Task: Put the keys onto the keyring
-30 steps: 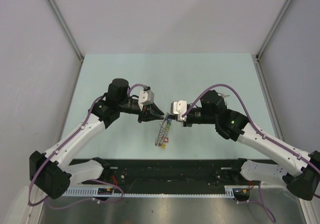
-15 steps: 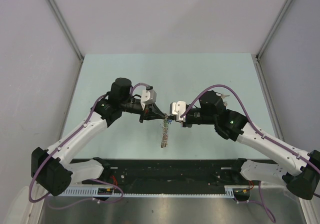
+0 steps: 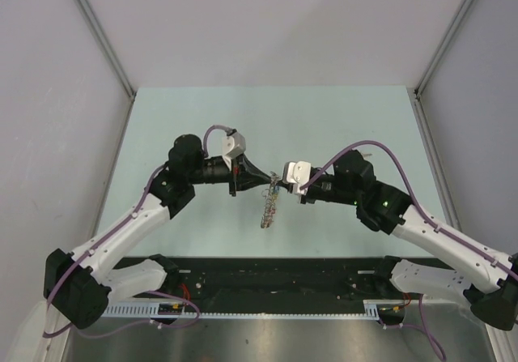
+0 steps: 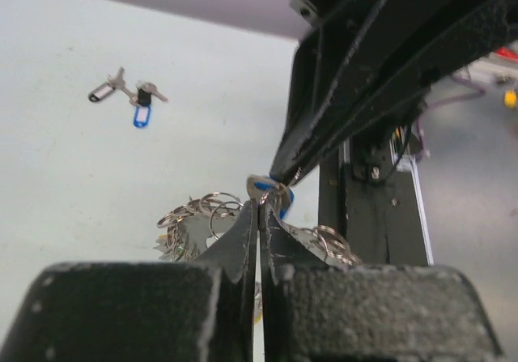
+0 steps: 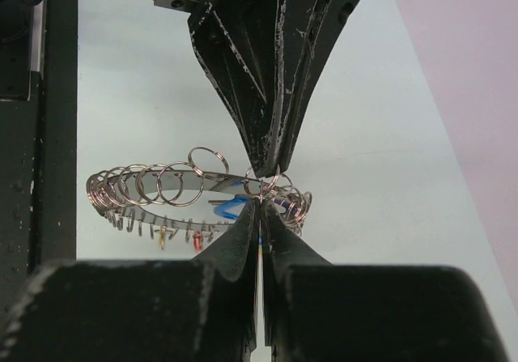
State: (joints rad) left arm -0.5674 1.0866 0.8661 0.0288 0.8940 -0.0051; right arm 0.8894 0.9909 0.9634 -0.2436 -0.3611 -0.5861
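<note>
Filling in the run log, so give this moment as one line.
left end effector: shut on keyring | right end effector: shut on keyring | loose keys: on table, not yet strung

This is looking like a robotics lab test cell: plain grey panels [image 3: 267, 22] and metal frame bars [image 3: 99, 38] are boxing in a pale green table [image 3: 340, 111] across the upper frame. A slotted cable duct [image 3: 243, 308] is running along the bottom edge, and purple cables [image 3: 364, 142] are looping through the middle.
</note>
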